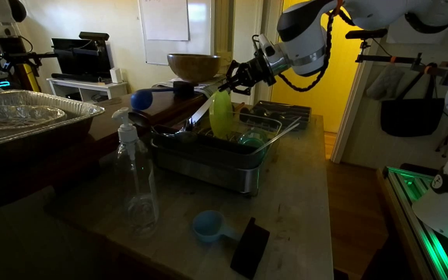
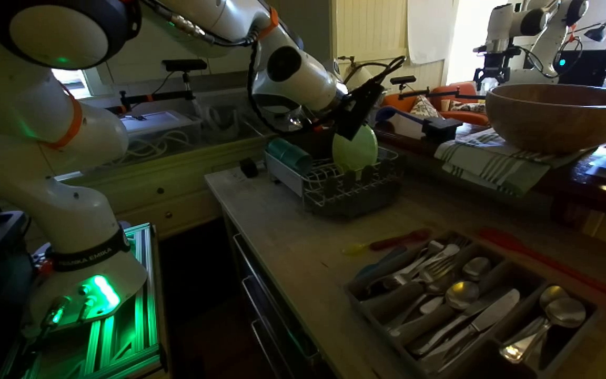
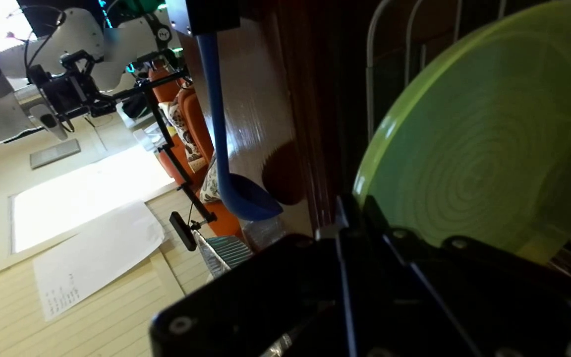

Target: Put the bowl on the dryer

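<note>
The lime-green bowl (image 1: 221, 116) stands on edge over the grey dish rack (image 1: 204, 169) in both exterior views (image 2: 354, 150). Its lower edge is down among the rack's wires; whether it rests on the base I cannot tell. My gripper (image 1: 225, 88) is above the rack at the bowl's top rim. In the wrist view the fingertips (image 3: 357, 206) are close together, one on each side of the rim of the bowl (image 3: 479, 134), pinching it. The rack's near panel (image 2: 286, 176) and wire grid show in an exterior view. The bowl's lowest part is hidden there.
A teal cup (image 2: 290, 155) lies in the rack. Utensils (image 1: 185, 134) stand at one rack end. A brown bowl (image 2: 555, 118) and blue ladle (image 1: 141, 100) are on the raised ledge. A pump bottle (image 1: 136, 190), blue scoop (image 1: 208, 225) and cutlery tray (image 2: 387, 337) stand around the rack.
</note>
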